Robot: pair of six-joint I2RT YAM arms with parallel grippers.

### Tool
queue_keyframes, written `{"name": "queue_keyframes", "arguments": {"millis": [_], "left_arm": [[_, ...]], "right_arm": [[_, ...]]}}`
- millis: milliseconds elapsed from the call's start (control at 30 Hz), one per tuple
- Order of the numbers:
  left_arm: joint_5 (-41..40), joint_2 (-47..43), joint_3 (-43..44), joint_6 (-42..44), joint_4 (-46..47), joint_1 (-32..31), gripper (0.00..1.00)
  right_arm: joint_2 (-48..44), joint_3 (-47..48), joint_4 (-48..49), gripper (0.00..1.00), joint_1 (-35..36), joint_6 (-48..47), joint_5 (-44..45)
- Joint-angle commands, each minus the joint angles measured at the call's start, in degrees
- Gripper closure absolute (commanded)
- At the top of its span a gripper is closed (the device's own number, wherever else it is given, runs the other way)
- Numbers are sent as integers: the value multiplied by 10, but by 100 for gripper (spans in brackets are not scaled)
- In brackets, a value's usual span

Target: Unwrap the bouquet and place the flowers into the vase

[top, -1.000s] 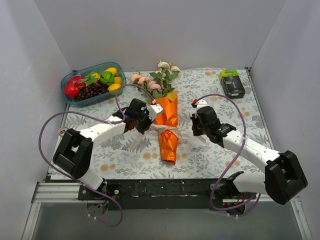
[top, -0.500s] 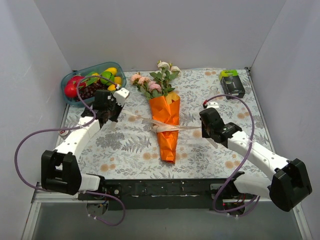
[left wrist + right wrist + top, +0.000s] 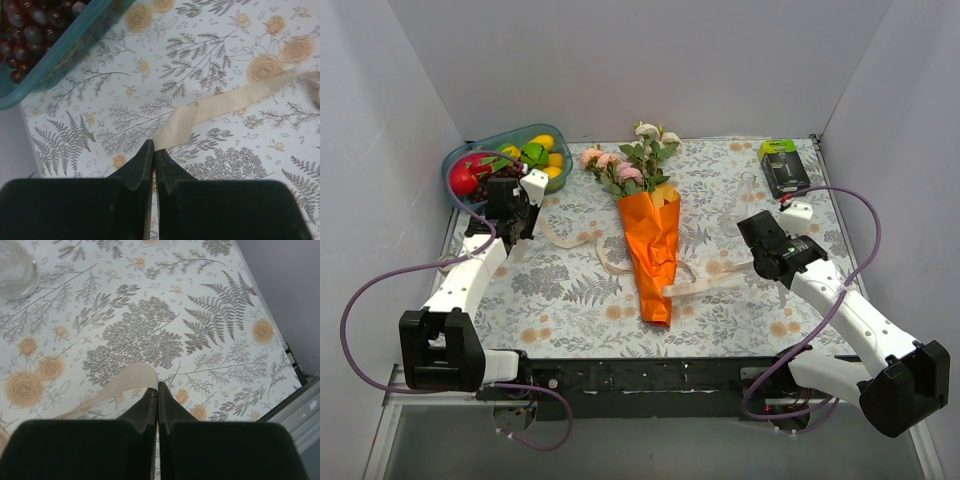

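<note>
Left hand (image 3: 153, 150): jaws pressed together on one end of the cream ribbon (image 3: 230, 100), with the flat tape leaving the fingertips and running off across the patterned surface (image 3: 570, 300). Right hand (image 3: 157, 390): jaws likewise closed, pinching the ribbon's other end, which curls away to the left. From overhead the arms are spread wide and both hands are raised above the surface, the left just beside the teal bowl (image 3: 453, 165) of fruit and the right out toward the right side. The ribbon lies slack in loops between them, with no bow, and crosses the lower part of the bouquet (image 3: 655, 250). The bouquet lies flat mid-surface, narrow end toward the arm bases. Its orange paper wrapper (image 3: 658, 270) is closed around the stems, and the flowers (image 3: 630, 160) stick out at the far end. The vase (image 3: 14, 270) is clear glass and stands on the surface beyond the right hand; it is hard to make out from overhead. Judgement: the ribbon is light and limp and should pull free with little force. The wrapper is thin crinkly paper that probably tears easily, so it is best taken at a free edge near the blooms and peeled while the other hand pins the narrow end. The stems look light and springy; hold them mid-stem, never on the crushable blooms. The short, narrow vase may tip under long stems.
</note>
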Motion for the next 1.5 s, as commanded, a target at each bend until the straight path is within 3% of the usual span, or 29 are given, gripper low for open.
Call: {"name": "queue_keyframes", "arguments": {"millis": [0, 133, 167, 200, 233, 333, 433, 567, 633, 700, 800, 1100, 1267, 1467], "left_arm": [[-64, -9, 14, -38, 37, 14, 100], [-70, -5, 24, -55, 34, 21, 100], [-66, -6, 26, -57, 28, 21, 100], [-46, -7, 36, -57, 22, 21, 94], [-39, -8, 43, -58, 15, 21, 64], [-12, -7, 91, -70, -19, 21, 18], [42, -1, 147, -80, -70, 21, 2], [86, 11, 199, -100, -97, 21, 2], [99, 15, 208, -108, -103, 21, 2], [117, 17, 214, -119, -106, 21, 2], [121, 12, 210, -129, -109, 21, 2], [110, -2, 206, -144, -113, 21, 2], [106, -6, 189, -150, -106, 21, 2], [99, -21, 163, -151, -99, 22, 2]], "right_arm": [[-37, 15, -64, 99, -56, 69, 76], [-56, 12, -62, 91, -117, 53, 73], [-58, 11, -51, 86, -126, 41, 68], [-61, 9, -44, 72, -137, 31, 64], [-66, 8, -41, 64, -138, 18, 58], [-82, 9, -9, 39, -140, -18, 50], [-86, 34, 25, 29, -140, -62, 16], [-65, 87, 45, 23, -111, -111, -26], [-41, 108, 55, 13, -23, -123, -2], [-9, 151, 37, 12, 90, -112, 37], [75, 208, -9, 12, 199, -74, 83], [333, 290, 14, 17, 402, -87, 110], [443, 371, 22, 17, 432, -111, 120], [495, 386, 118, 27, 421, -179, 97]]}}
